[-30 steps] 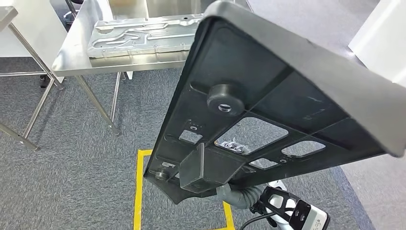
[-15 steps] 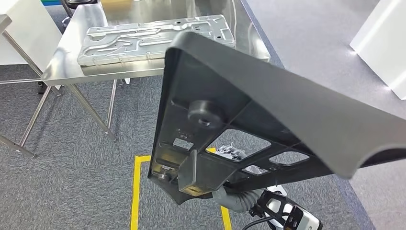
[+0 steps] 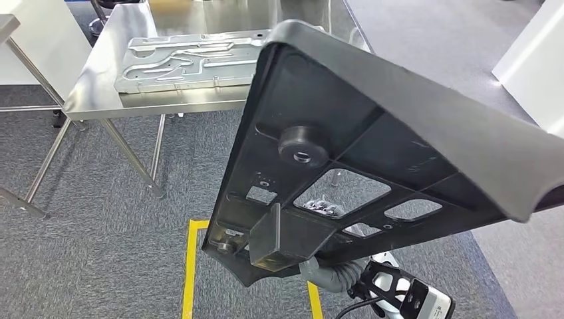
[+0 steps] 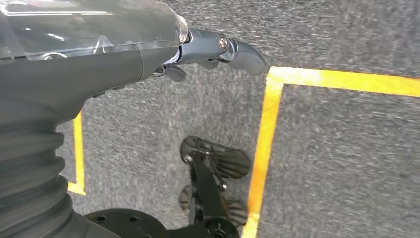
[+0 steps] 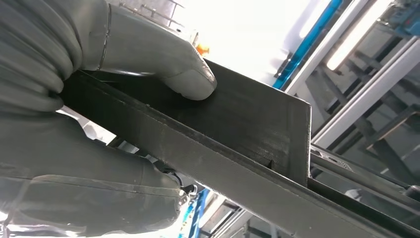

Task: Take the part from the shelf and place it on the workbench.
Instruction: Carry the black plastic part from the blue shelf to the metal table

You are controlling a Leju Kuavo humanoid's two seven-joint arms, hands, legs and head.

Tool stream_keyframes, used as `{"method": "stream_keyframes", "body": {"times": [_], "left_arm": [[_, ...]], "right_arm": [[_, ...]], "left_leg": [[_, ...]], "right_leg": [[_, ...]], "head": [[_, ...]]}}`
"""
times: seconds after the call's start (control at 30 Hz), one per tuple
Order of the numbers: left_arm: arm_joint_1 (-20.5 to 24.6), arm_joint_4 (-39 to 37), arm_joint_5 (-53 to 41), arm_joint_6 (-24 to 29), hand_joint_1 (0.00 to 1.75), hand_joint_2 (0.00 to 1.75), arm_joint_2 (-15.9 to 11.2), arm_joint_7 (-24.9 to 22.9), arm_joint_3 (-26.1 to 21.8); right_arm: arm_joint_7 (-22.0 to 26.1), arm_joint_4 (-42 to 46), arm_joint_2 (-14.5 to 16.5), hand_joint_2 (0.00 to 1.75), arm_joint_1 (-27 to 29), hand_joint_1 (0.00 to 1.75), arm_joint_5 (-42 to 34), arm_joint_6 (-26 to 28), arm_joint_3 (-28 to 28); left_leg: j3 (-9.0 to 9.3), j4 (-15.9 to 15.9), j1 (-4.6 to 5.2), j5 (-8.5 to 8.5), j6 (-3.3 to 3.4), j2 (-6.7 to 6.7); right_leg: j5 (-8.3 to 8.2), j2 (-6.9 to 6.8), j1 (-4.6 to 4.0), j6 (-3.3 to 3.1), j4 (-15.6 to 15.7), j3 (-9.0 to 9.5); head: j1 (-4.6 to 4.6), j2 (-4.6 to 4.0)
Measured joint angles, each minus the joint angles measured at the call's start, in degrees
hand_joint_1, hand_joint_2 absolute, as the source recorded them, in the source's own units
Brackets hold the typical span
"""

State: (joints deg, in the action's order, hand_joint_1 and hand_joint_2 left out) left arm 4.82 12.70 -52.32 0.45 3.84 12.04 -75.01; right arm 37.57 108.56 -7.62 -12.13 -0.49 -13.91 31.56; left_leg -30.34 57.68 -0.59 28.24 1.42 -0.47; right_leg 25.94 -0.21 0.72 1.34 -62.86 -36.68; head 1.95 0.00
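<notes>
Part – gripped by right hand, far edge cropped; left hand holds nothing, mostly hidden.

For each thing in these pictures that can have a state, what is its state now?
Black part: held up off the floor, tilted, ribbed underside facing the head camera.
Right hand: grips the part's edge, thumb pressed on its flat face.
Left hand: holds nothing, hangs over the carpet.
Metal plate: lies flat on the steel workbench.
</notes>
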Motion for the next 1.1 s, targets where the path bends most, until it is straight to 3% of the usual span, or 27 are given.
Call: {"method": "stream_keyframes", "body": {"times": [0.07,0.17,0.23,0.27,0.33,0.37,0.4,0.47,0.53,0.57,0.67,0.73,0.77,0.83,0.87,0.9,0.93,1.0,1.03,1.1], "left_arm": [[0.1,0.0,0.1,0.0,0.0,1.75,0.1,0.0,-0.1],[0.3,0.0,0.1,0.1,0.0,1.75,0.1,0.1,-0.2],[0.3,0.0,0.1,0.1,0.0,1.75,0.2,0.1,-0.2],[0.3,0.0,0.1,0.1,0.0,1.75,0.2,0.1,-0.2],[0.2,0.0,0.1,0.0,0.0,1.75,0.2,0.2,-0.3],[0.1,0.0,0.1,-0.1,0.0,1.75,0.2,0.2,-0.3],[0.0,0.0,0.1,-0.2,0.0,1.75,0.2,0.2,-0.3],[-0.1,0.0,0.0,-0.5,0.0,1.75,0.1,0.2,-0.3],[-0.1,0.0,-0.1,-0.6,0.0,1.75,0.0,0.3,-0.2],[-0.1,0.0,-0.1,-0.7,0.0,1.75,-0.1,0.4,-0.2],[-0.2,0.0,-0.1,-0.7,0.0,1.75,-0.1,0.6,-0.2],[-0.3,0.0,-0.1,-0.8,0.0,1.75,-0.1,0.7,-0.2],[-0.3,0.0,-0.1,-0.9,0.0,1.75,-0.1,0.7,-0.2],[-0.3,0.0,-0.1,-0.9,0.0,1.75,-0.1,0.8,-0.2],[-0.3,0.0,-0.1,-0.9,0.0,1.75,-0.1,0.8,-0.2],[-0.3,0.0,-0.2,-0.9,0.0,1.75,-0.1,0.8,-0.2],[-0.4,0.0,-0.2,-1.0,0.0,1.75,-0.1,0.8,-0.2],[-0.5,0.0,-0.3,-1.1,0.0,1.75,-0.1,0.9,-0.2],[-0.4,0.0,-0.4,-1.2,0.0,1.75,-0.1,1.0,-0.2],[-0.3,0.0,-0.6,-1.2,0.0,1.75,-0.2,1.1,-0.2]], "right_arm": [[0.0,0.0,-0.1,1.75,0.0,1.75,-0.1,-0.2,0.0],[0.0,0.1,-0.2,1.75,0.0,1.75,-0.2,-0.3,0.0],[0.0,0.2,-0.2,1.75,-0.1,1.75,-0.3,-0.4,0.0],[0.0,0.2,-0.2,1.75,-0.2,1.75,-0.4,-0.4,0.0],[0.0,0.2,-0.2,1.75,-0.3,1.75,-0.6,-0.5,0.0],[0.0,0.1,-0.2,1.75,-0.3,1.75,-0.6,-0.5,0.0],[0.0,0.1,-0.2,1.75,-0.3,1.75,-0.7,-0.5,0.0],[0.0,0.0,-0.2,1.75,-0.5,1.75,-0.8,-0.3,0.0],[0.0,0.0,-0.2,1.75,-0.8,1.75,-0.8,-0.1,0.0],[0.0,-0.1,-0.1,1.75,-0.9,1.75,-0.8,0.1,0.0],[0.0,-0.1,-0.1,1.75,-1.1,1.75,-0.8,0.7,0.0],[0.0,-0.1,0.0,1.75,-1.4,1.75,-0.7,0.8,0.0],[0.0,-0.1,0.0,1.75,-1.5,1.75,-0.7,0.9,0.0],[0.0,-0.2,0.0,1.75,-1.6,1.75,-0.7,1.1,0.0],[0.0,-0.3,0.0,1.75,-1.6,1.75,-0.7,1.3,0.0],[0.0,-0.3,0.0,1.75,-1.5,1.75,-0.5,1.4,0.0],[0.0,-0.3,0.0,1.75,-1.5,1.75,-0.4,1.6,0.1],[0.0,-0.3,0.2,1.75,-1.5,1.75,0.2,2.1,0.1],[0.0,-0.2,0.2,1.75,-1.4,1.75,0.4,2.3,0.1],[0.0,-0.1,0.3,1.75,-1.3,1.75,0.7,2.8,0.2]], "left_leg": [[0.29,0.0,0.1,0.63,-0.64,-0.04],[0.64,-0.3,0.02,1.26,-1.64,0.06],[-0.19,2.5,-0.07,2.88,-2.2,0.12],[-1.7,5.8,-0.14,4.34,-2.46,0.14],[-6.51,13.9,-0.16,6.98,-2.76,0.15],[-8.38,16.2,-0.16,7.02,-2.8,0.15],[-9.23,16.4,-0.16,5.81,-2.75,0.15],[-7.73,10.3,-0.12,0.5,-2.34,0.17],[-5.21,3.5,0.2,-3.02,-1.67,0.23],[-4.59,1.8,0.37,-3.45,-1.35,0.25],[-4.07,0.7,0.4,-2.92,-0.46,0.15],[-3.18,0.0,0.08,-2.76,0.24,0.12],[-2.73,-0.3,-0.01,-2.61,0.51,0.14],[-2.13,-0.4,0.0,-2.09,0.79,0.12],[-1.79,-0.4,0.0,-1.76,0.8,0.08],[-1.33,-0.4,0.0,-1.37,0.74,0.03],[-0.72,-0.4,-0.01,-0.92,0.64,-0.03],[0.59,-0.4,0.04,0.09,0.26,-0.13],[1.01,-0.3,0.14,0.61,-0.05,-0.19],[1.37,-0.4,0.26,1.35,-0.73,-0.18]], "right_leg": [[-1.22,0.12,-0.26,-0.48,4.0,1.57],[-0.58,0.37,-0.39,-1.39,4.7,2.0],[-0.26,0.35,-0.17,-2.1,5.1,2.83],[-0.02,0.28,-0.1,-2.41,5.3,3.32],[0.6,0.19,-0.21,-2.7,5.3,3.95],[0.94,0.21,-0.28,-2.73,5.3,4.33],[1.32,0.25,-0.32,-2.73,5.3,4.81],[2.21,0.29,-0.38,-2.58,5.3,6.1],[3.06,0.33,-0.55,-2.16,5.3,6.96],[3.33,0.35,-0.61,-1.89,5.3,7.08],[3.82,0.36,-0.59,-0.96,5.5,7.33],[5.21,0.35,-0.57,-0.34,3.0,6.44],[6.46,0.35,-0.44,-0.09,0.0,4.84],[8.81,0.35,-0.22,0.31,-7.9,-0.14],[8.9,0.34,-0.09,0.46,-10.5,-2.25],[7.79,0.32,0.02,0.55,-11.0,-3.4],[5.48,0.29,0.11,0.56,-9.2,-3.39],[0.07,0.26,0.11,0.26,-1.7,-1.08],[-1.4,0.26,-0.01,-0.02,1.6,0.18],[-1.43,0.33,-0.33,-0.67,4.1,1.31]], "head": [[0.01,0.0],[0.02,0.0],[0.03,0.0],[0.04,0.0],[0.04,0.0],[0.04,0.0],[0.04,0.0],[0.04,0.0],[0.04,0.0],[0.03,0.0],[0.03,0.0],[0.03,0.0],[0.02,0.0],[0.02,0.0],[0.02,0.0],[0.02,0.0],[0.02,0.0],[0.02,0.0],[0.02,0.0],[0.02,0.0]]}}
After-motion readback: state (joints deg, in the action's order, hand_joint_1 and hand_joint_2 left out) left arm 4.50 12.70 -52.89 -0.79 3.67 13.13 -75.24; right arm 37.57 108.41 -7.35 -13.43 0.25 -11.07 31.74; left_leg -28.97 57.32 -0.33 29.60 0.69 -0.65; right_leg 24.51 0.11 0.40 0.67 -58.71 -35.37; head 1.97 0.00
